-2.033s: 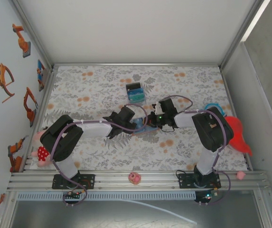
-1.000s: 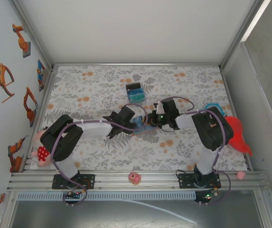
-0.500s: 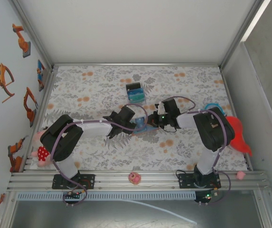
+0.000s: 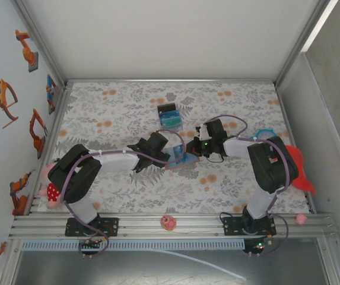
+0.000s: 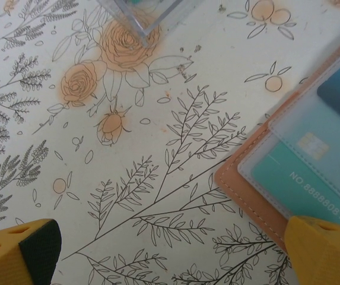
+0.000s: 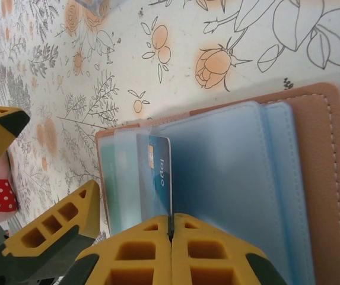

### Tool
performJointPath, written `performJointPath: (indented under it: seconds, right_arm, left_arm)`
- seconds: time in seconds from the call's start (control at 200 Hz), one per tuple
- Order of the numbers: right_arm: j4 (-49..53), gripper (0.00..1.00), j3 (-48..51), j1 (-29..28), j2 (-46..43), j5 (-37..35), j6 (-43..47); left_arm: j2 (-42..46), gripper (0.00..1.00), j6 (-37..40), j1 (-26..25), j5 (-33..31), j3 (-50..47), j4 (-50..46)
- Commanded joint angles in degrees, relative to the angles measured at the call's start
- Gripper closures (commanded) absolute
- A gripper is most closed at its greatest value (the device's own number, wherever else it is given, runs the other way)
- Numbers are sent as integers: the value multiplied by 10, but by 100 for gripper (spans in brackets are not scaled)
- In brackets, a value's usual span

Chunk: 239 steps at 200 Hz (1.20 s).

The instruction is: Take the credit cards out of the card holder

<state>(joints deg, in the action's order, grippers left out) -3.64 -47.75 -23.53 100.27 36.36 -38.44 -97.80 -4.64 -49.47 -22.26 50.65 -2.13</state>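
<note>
The card holder (image 4: 183, 159) lay open near the middle of the desk (image 4: 116, 113), a small clear box (image 4: 170, 116) at its 12 o'clock. From its 3 o'clock side my right end effector (image 6: 171, 224) was pressed together on the edge of one credit card (image 6: 160, 169) standing among the clear sleeves (image 6: 125, 178), a grip suited to drawing it free. My left end effector (image 5: 172, 255) was spread wide at 9 o'clock, one finger (image 5: 327, 255) over the holder's brown rim, I judged to pin it against the pull.
</note>
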Motion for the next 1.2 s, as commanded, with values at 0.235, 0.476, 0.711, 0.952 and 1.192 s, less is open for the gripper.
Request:
performJointPath:
  seconds: [0.235,0.476,0.711,0.952,1.192]
  right_arm:
    - [5,100,-11,4,-18,-2,6]
    - [-3,100,-2,3,-24,3,-3]
    - [-28,100,14,3,-38,10,-18]
    - [-84,86,36,-2,-31,33,-40]
    - [-92,76,33,-18,-13,29,-35]
  left_arm:
    - [-28,3,9,1,80,69,29]
    - [-70,3,17,2,91,86,26]
    - [-83,3,20,2,85,83,17]
    - [-93,3,9,2,88,82,16]
    - [-91,3,4,2,87,80,17]
